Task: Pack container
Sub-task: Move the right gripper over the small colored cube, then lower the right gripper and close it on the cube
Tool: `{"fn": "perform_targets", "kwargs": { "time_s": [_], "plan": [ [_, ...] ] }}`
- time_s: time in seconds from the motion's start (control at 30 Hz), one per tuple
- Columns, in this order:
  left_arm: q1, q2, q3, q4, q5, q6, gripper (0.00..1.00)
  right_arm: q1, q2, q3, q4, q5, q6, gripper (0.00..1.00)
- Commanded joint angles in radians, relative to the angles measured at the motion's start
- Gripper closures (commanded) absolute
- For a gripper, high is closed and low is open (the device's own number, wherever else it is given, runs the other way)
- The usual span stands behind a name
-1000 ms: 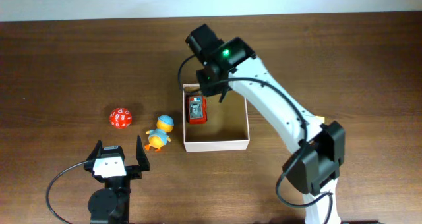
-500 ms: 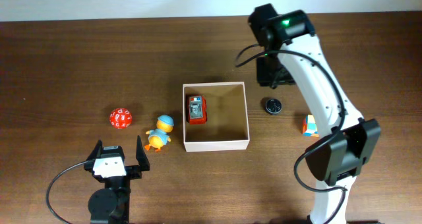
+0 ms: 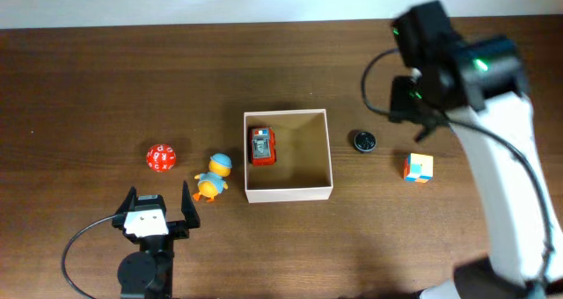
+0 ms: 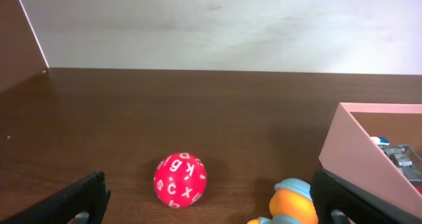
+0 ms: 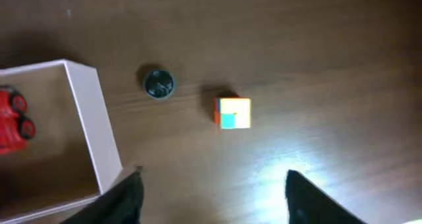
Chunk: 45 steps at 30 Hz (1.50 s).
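Note:
The container [image 3: 288, 192] is a square white-walled box with a tan inside, mid-table; a red toy car [image 3: 261, 146] lies in its left part. The box also shows in the right wrist view [image 5: 99, 128] and the left wrist view [image 4: 356, 141]. A red lettered ball [image 3: 161, 156] and an orange duck with a blue cap [image 3: 212, 178] lie left of it. A small dark round disc [image 3: 364, 141] and a multicoloured cube [image 3: 418, 168] lie right of it. My right gripper [image 5: 214, 197] is open and empty above the disc and cube. My left gripper [image 3: 159, 209] is open, near the front edge.
The ball [image 4: 179, 179] and duck [image 4: 290, 201] lie just ahead of my left fingers. The disc [image 5: 158, 83] and cube [image 5: 233, 112] lie on bare wood right of the box. A pale wall runs along the table's far edge.
My right arm has swung from over the box's back left corner to the right, now over the disc and cube. The left arm and all toys have not moved.

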Motion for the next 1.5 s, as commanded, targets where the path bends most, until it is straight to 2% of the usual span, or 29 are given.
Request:
{"fn": "perform_targets", "kwargs": {
  "time_s": [0.0,0.23,0.5,0.6,1.0,1.27,1.47],
  "plan": [
    [0.006,-0.006,-0.005,0.002,-0.007,-0.009,0.01,-0.024,-0.036,-0.146,0.015,0.052,0.06,0.33],
    [0.006,-0.006,-0.005,0.002,-0.007,-0.009,0.01,-0.118,-0.12,-0.543,0.262,-0.026,0.066,0.32],
    [0.006,-0.006,-0.005,0.002,-0.007,-0.009,0.01,-0.307,-0.132,-0.853,0.603,-0.269,-0.104,0.29],
    [0.006,-0.006,-0.005,0.002,-0.007,-0.009,0.01,-0.348,-0.132,-0.907,0.681,-0.334,-0.169,0.28],
    [0.006,-0.006,-0.005,0.002,-0.007,-0.009,0.01,-0.362,-0.118,-1.033,0.818,-0.359,-0.359,0.26],
    [0.006,-0.006,-0.005,0.002,-0.007,-0.009,0.01,-0.363,-0.09,-1.053,0.86,-0.312,-0.377,0.18],
    [0.006,-0.006,-0.005,0.002,-0.007,-0.009,0.01,-0.363,-0.053,-1.054,0.904,-0.276,-0.377,0.17]
  ]
}}
